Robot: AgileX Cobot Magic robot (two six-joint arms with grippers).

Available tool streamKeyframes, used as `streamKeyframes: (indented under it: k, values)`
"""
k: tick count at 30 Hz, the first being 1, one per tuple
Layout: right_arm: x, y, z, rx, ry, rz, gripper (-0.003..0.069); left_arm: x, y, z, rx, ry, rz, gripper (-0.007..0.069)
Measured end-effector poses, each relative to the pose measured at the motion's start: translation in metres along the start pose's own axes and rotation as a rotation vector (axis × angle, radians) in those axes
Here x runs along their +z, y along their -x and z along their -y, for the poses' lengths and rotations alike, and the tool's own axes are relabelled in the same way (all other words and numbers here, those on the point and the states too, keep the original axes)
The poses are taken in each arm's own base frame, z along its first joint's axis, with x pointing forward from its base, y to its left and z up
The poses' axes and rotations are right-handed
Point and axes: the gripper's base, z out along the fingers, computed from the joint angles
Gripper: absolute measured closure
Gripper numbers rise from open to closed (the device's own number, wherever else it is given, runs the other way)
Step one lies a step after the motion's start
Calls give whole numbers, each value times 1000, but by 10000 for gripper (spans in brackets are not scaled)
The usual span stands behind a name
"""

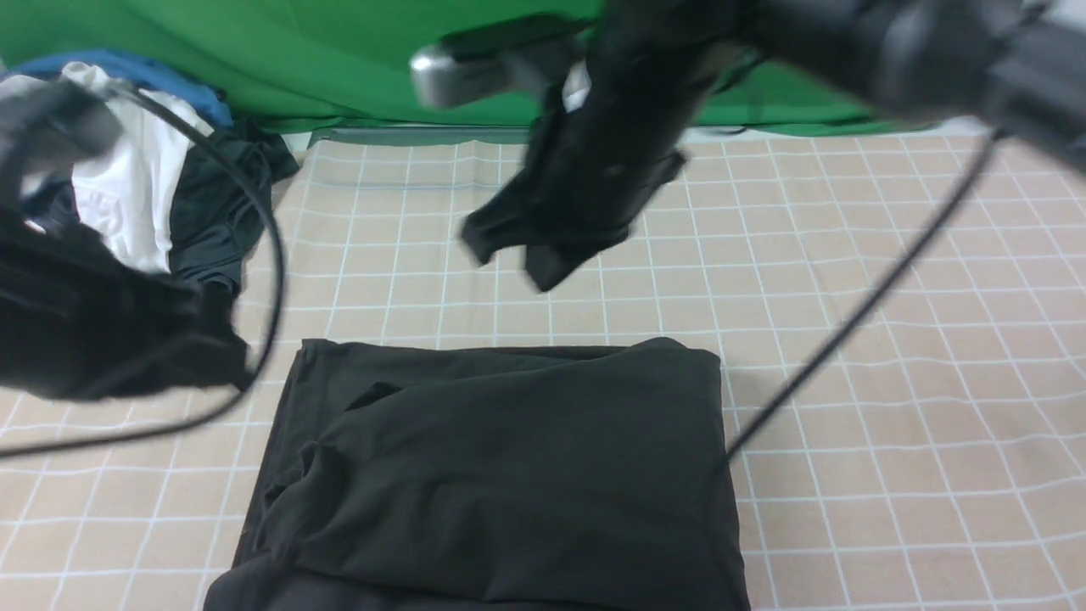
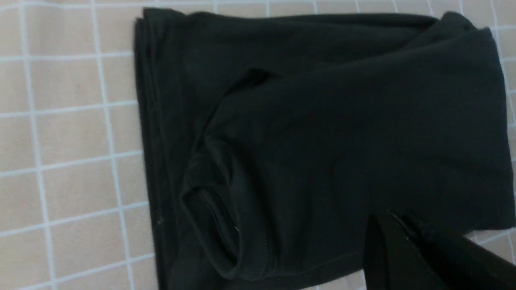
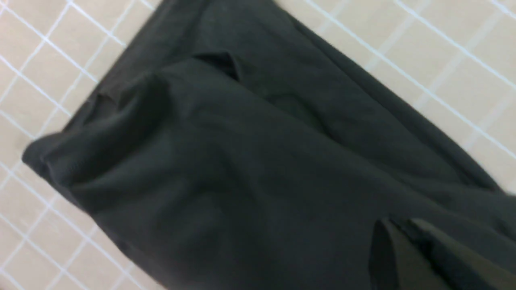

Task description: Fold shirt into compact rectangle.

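Note:
The black shirt [image 1: 509, 475] lies folded into a rough rectangle on the checked cloth at the near middle. Its collar [image 2: 225, 225] shows at one short end in the left wrist view. My left gripper [image 2: 393, 219] hangs above the shirt's edge with its fingers pressed together and nothing between them. In the front view it is a dark blur [image 1: 229, 356] to the left of the shirt. My right gripper [image 3: 397, 223] is shut too and holds nothing. It hovers over the shirt [image 3: 242, 161], blurred and raised beyond the far edge in the front view [image 1: 513, 255].
A heap of clothes sits at the far left: a white shirt [image 1: 127, 195], a dark grey garment [image 1: 221, 212] and blue cloth [image 1: 144, 72]. A green backdrop [image 1: 297, 51] closes the far side. Black cables [image 1: 848, 331] trail from both arms over the checked tablecloth [image 1: 891, 382].

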Motion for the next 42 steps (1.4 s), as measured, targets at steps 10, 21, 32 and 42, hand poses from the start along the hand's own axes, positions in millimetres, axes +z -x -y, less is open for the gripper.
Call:
streamKeyframes:
  k: [10, 21, 32, 42]
  values:
    - [17, -71, 24, 55, -35, -214, 621, 103, -27, -15, -44, 65, -298, 606]
    - [66, -118, 28, 84, 7, -320, 621, 124, -60, -32, -122, 158, -430, 606]
    - [74, -117, 5, 47, 87, -279, 621, 96, -10, -10, -97, 89, -224, 606]
    - [114, -153, 22, 84, -16, -435, 621, 135, -50, -34, -127, 186, -432, 606]
